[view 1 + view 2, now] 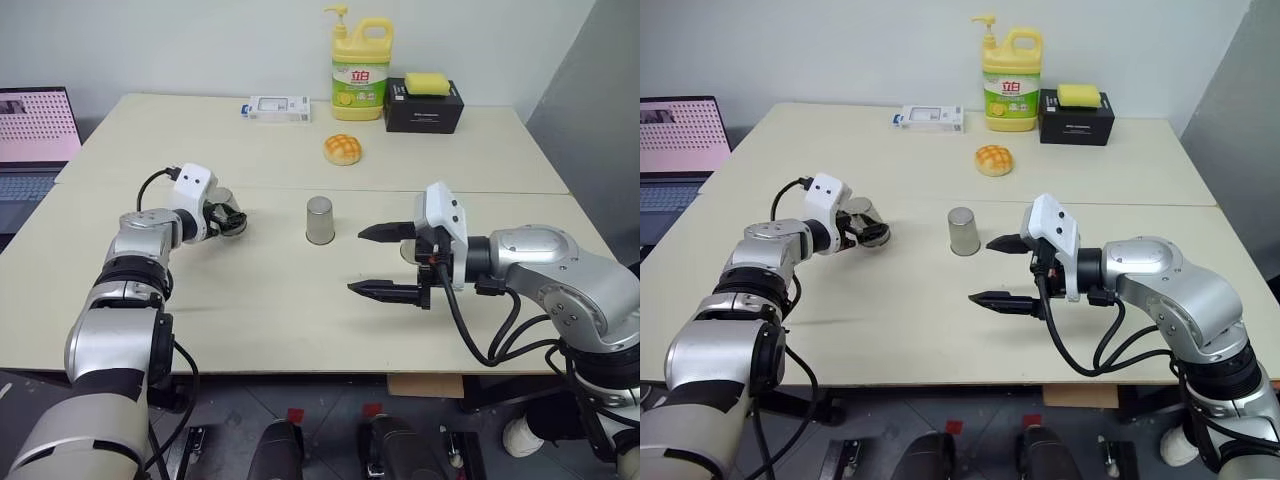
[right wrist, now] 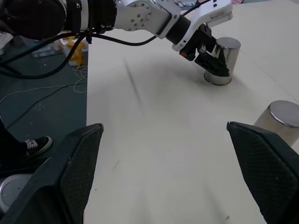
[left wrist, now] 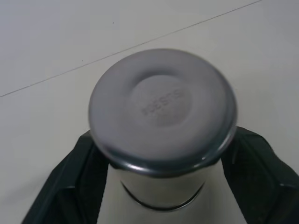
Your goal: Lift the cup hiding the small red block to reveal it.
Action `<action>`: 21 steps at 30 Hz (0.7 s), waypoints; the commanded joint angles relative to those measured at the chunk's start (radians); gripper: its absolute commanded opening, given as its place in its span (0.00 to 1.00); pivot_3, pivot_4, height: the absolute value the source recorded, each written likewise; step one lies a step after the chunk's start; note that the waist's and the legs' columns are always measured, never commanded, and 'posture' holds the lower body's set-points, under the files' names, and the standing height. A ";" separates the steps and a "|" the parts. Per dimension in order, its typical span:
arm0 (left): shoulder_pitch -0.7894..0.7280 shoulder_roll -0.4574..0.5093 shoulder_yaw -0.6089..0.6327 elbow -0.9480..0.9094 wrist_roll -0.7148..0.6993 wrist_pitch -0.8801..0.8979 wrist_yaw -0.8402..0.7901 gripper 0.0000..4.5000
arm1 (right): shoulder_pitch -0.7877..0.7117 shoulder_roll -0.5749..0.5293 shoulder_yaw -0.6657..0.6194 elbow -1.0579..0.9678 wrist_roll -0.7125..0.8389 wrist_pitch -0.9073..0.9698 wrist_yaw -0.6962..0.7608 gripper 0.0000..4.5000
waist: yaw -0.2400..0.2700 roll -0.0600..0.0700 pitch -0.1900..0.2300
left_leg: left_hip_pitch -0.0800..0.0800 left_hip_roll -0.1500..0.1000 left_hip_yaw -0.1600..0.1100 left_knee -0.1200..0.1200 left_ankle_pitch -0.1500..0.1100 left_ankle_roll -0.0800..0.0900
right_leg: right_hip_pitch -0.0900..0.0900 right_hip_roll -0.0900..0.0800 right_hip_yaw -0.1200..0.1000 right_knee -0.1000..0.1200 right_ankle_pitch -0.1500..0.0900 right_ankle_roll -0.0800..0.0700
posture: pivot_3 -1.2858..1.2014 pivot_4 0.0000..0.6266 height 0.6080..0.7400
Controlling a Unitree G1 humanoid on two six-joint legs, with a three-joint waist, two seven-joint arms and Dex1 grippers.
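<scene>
cup [image 1: 320, 220]: brushed silver steel
table [image 1: 300, 300]: pale cream
bun [image 1: 343, 149]: yellow-orange, crosshatched top
soap bottle [image 1: 361, 70]: yellow, green label
sponge [image 1: 427, 83]: yellow
box [image 1: 423, 110]: black
gripper fingers [image 1: 390, 231]: black

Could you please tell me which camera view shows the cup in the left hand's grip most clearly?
The left wrist view: the cup appears close up, upside down, with a black finger on each side. In the right wrist view it stands small on the table, gripped by the left hand. The eye views show it small and partly covered by that hand.
</scene>
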 commanded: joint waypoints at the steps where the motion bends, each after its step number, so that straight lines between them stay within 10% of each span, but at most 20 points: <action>1: -0.036 0.005 0.021 0.003 0.006 -0.027 0.003 0.62 | -0.013 0.004 -0.015 -0.031 0.012 0.000 -0.007 1.00 | 0.000 0.000 0.000 | 0.000 0.000 0.000 0.000 0.000 0.000 | 0.000 0.000 0.000 0.000 0.000 0.000 | 0.52 0.24 1.00; 21: 0.183 0.118 0.197 -0.484 -0.099 0.149 0.067 0.62 | -0.004 0.010 -0.018 -0.021 0.012 -0.009 -0.006 1.00 | -0.002 0.000 0.000 | 0.000 0.002 0.000 0.002 0.000 0.000 | 0.000 -0.001 0.003 0.001 0.001 0.002 | 0.52 0.24 1.00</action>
